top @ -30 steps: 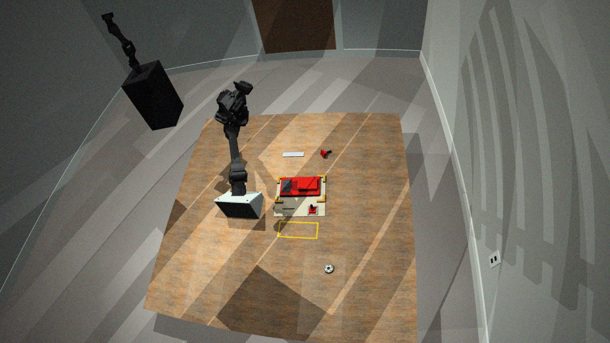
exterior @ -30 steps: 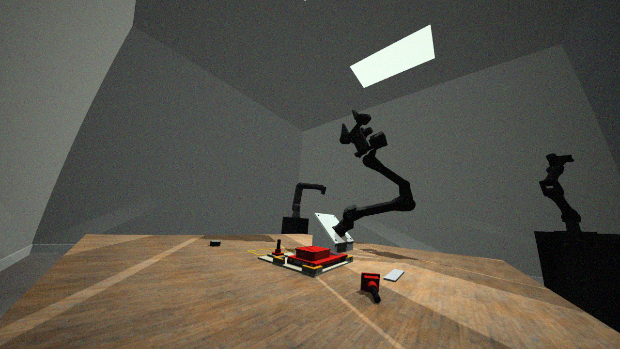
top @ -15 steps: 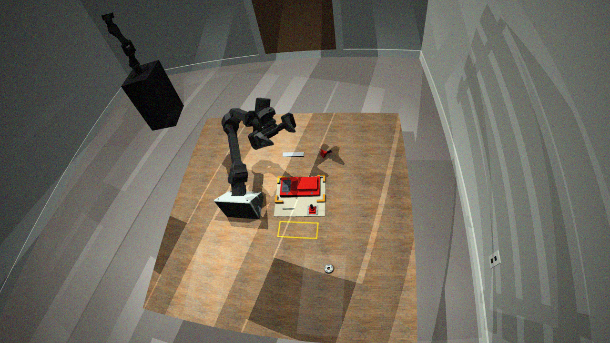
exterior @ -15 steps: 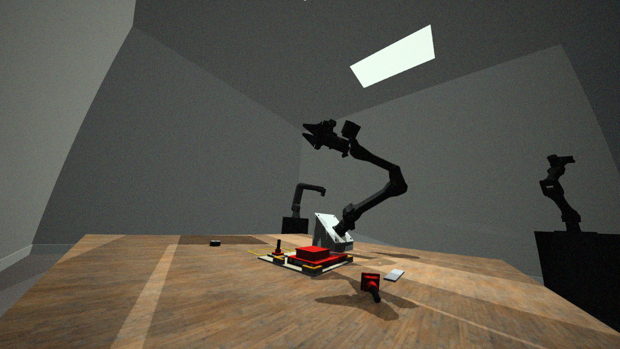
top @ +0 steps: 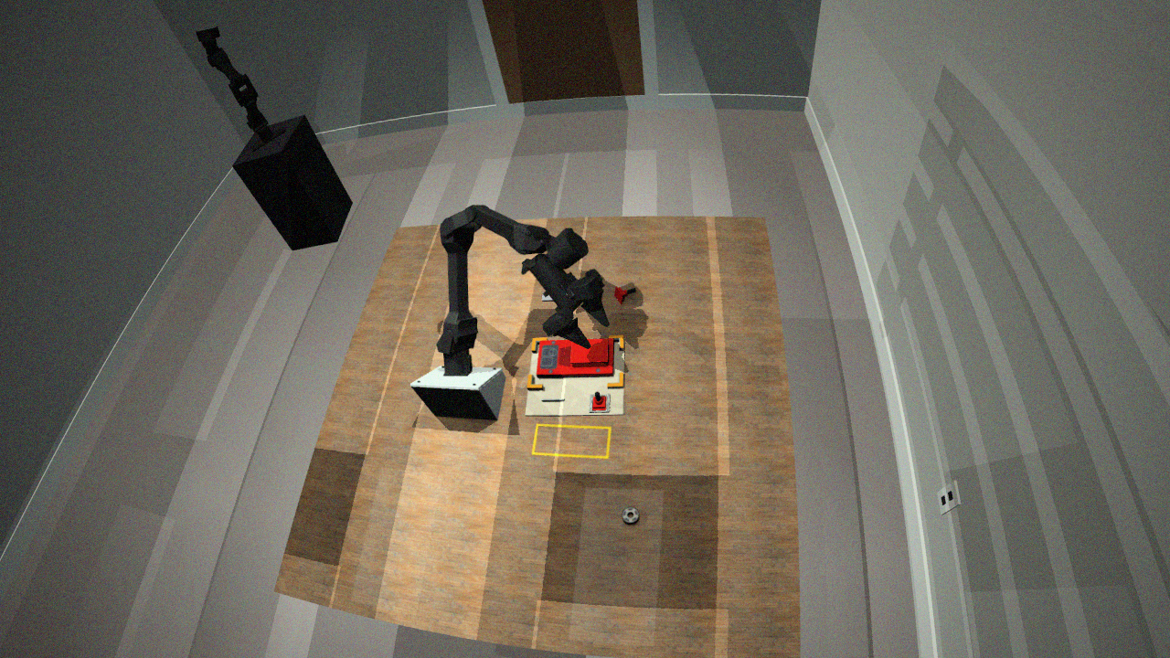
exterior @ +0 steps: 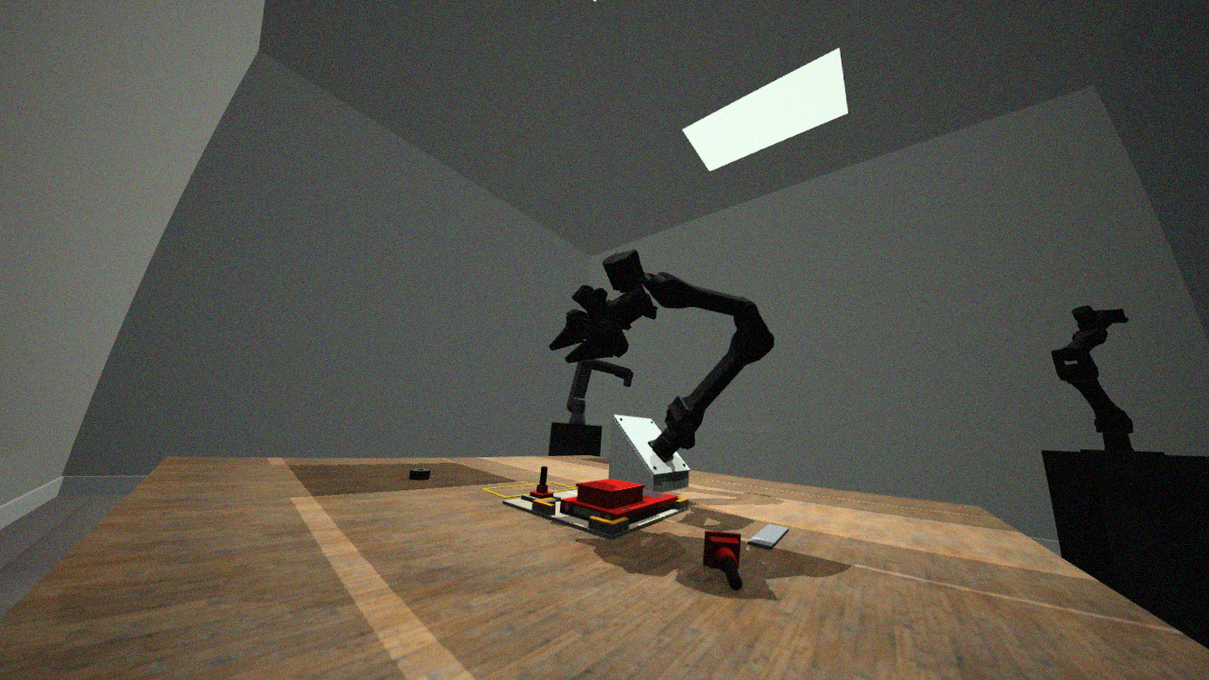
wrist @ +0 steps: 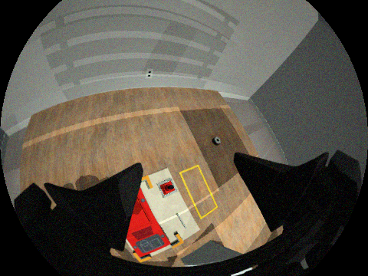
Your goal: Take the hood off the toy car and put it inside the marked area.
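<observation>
The toy car (top: 572, 372) (exterior: 642, 504) (wrist: 153, 228) is red and sits on a cream board (top: 539, 408) (wrist: 165, 208) between orange-topped corner brackets. A raised red block (top: 600, 353) (exterior: 608, 493), seemingly the hood, is on its body; in the wrist view the left finger hides most of it. A grey detailed panel (top: 548, 356) (wrist: 150, 243) lies at the car's other end. The marked area is a yellow outline (top: 572, 455) (wrist: 208, 186) beside the board. My gripper (top: 597, 335) (exterior: 559, 353) (wrist: 188, 163) is wide open and empty, high above the table.
A red piece with a black post (top: 599, 402) (exterior: 542, 486) (wrist: 167, 187) stands on the board. A similar loose piece (top: 620, 294) (exterior: 723, 551) and a grey plate (top: 547, 297) (exterior: 768, 535) lie behind the car. A small ring (top: 630, 515) (exterior: 418, 474) (wrist: 217, 140) lies beyond the outline.
</observation>
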Controlling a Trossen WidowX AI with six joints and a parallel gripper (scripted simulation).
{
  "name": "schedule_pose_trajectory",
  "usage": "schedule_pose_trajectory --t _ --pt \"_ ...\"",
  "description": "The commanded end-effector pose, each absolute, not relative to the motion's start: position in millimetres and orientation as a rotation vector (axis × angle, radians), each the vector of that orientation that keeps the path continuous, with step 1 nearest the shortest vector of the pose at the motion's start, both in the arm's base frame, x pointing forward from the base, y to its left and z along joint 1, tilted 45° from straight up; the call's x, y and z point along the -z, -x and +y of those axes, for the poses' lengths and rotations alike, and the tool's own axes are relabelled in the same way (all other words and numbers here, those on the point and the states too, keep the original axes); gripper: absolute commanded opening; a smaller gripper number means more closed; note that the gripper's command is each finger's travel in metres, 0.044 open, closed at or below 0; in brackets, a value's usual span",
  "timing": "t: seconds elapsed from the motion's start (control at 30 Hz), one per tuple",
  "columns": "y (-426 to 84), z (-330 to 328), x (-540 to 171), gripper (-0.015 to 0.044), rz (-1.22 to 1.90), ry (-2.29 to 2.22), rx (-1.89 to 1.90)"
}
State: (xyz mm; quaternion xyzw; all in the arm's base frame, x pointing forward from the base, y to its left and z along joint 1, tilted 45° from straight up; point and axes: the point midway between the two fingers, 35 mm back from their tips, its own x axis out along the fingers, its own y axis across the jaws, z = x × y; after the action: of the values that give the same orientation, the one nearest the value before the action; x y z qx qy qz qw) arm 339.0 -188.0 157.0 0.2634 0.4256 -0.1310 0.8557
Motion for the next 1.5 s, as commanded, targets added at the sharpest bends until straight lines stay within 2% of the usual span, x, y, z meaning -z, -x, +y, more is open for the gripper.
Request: schedule_pose_trajectory --t 0.0,0.3,1.47 --pt "-345 -121 -127 0.044 1.119 -0.574 -0.024" --pt "-327 -23 -111 0.044 1.375 -0.679 -0.505" --pt "-333 -7 -96 0.044 1.379 -0.682 -0.515"
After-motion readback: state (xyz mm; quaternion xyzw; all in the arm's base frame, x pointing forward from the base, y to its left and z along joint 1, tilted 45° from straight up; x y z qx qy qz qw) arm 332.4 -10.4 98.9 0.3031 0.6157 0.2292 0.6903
